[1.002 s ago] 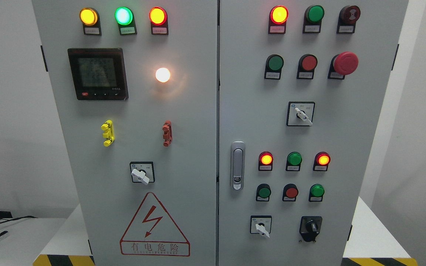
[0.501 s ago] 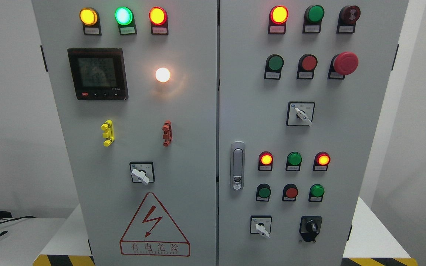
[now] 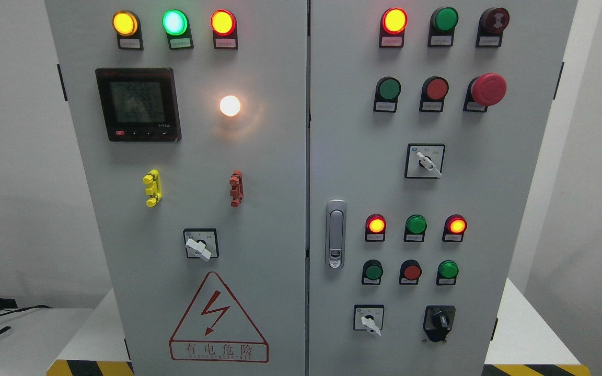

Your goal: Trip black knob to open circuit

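Black rotary knob (image 3: 439, 319) low on right cabinet door (image 3: 489, 209): rigid, stiff detent likely; pinch its raised bar. No hands visible.

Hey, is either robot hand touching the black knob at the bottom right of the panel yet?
Apart. The head view shows the black knob fully exposed on the right door, with no robot hand anywhere in the picture.

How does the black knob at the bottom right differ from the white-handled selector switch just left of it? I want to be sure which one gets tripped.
The black knob is all black on a black mount; the white-handled selector switch sits on a white, black-framed square plate. The knob's grip stands roughly upright; the switch's handle slants down to the right. The knob's mount is rounded below, the switch's plate square. Both sit in the right door's bottom row.
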Controlling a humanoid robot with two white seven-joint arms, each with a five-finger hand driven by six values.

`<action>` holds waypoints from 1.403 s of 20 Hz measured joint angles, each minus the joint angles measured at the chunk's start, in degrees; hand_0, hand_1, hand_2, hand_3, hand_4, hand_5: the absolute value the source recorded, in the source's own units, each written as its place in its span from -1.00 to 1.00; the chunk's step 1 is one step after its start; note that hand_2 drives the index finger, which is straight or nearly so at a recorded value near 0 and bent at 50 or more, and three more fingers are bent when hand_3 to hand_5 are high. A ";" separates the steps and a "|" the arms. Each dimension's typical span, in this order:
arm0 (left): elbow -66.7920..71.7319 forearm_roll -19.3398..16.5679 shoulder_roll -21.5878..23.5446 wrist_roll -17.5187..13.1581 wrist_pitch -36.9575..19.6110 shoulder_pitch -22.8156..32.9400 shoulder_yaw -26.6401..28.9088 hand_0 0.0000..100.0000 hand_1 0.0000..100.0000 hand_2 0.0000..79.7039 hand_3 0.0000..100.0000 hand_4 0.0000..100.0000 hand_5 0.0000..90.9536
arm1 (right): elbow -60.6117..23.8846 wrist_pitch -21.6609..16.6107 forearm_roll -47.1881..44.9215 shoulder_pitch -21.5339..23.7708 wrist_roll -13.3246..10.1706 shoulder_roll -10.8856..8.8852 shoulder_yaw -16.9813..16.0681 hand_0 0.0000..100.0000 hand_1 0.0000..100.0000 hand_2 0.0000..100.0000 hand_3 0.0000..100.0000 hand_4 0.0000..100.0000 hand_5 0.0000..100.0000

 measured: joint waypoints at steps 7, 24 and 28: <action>0.00 0.00 0.00 0.00 0.00 0.00 0.00 -0.76 -0.22 -1.00 -1.00 -1.00 -1.00 | -11.05 -0.27 -0.16 1.38 -0.13 0.00 -1.65 -0.32 -0.07 -0.36 0.49 0.74 0.86; 0.00 0.00 -0.01 0.00 0.00 0.00 0.00 -0.76 -0.22 -1.00 -1.00 -1.00 -1.00 | -27.75 4.13 2.84 -6.06 -3.03 0.07 -2.99 -0.52 0.28 -0.36 0.54 0.87 0.98; 0.00 0.00 -0.01 0.00 0.00 0.00 0.00 -0.76 -0.22 -1.00 -1.00 -1.00 -1.00 | -29.49 9.28 6.89 -9.91 -7.39 0.67 -2.55 -0.51 0.29 -0.32 0.60 0.90 0.99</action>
